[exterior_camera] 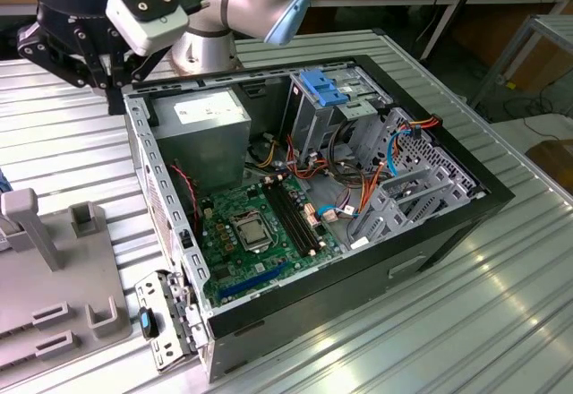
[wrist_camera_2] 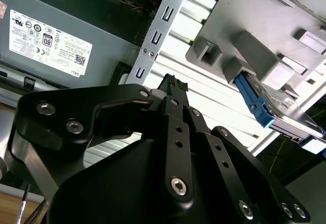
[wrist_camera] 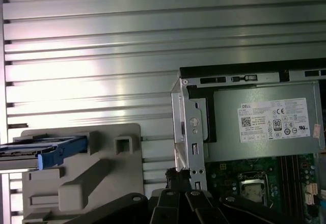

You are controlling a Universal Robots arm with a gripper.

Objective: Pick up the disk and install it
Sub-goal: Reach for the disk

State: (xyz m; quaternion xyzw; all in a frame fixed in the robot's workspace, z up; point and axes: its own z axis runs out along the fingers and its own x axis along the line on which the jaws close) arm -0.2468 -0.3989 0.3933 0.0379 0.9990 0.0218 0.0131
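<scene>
The disk [wrist_camera: 46, 150], a grey metal drive in a bright blue carrier, rests on edge in a slot of the grey fixture [wrist_camera: 102, 183]. In the second wrist view the disk [wrist_camera_2: 277, 109] sticks out past the fixture [wrist_camera_2: 254, 10]. My black gripper [exterior_camera: 115, 98] hangs over the ribbed table beside the rear corner of the open computer case [exterior_camera: 430, 224], apart from the disk. Its fingertips [wrist_camera_2: 174, 84] are shut with nothing between them, and they sit between the fixture and the case's metal edge [wrist_camera: 191, 132].
Inside the case lie the silver power supply [exterior_camera: 201, 130], the green motherboard [exterior_camera: 255, 233] and a drive cage with a blue tab [exterior_camera: 322, 89], amid coloured cables. The fixture [exterior_camera: 54, 278] stands at the exterior view's left. A loose bracket [exterior_camera: 166, 322] lies by the case's rear.
</scene>
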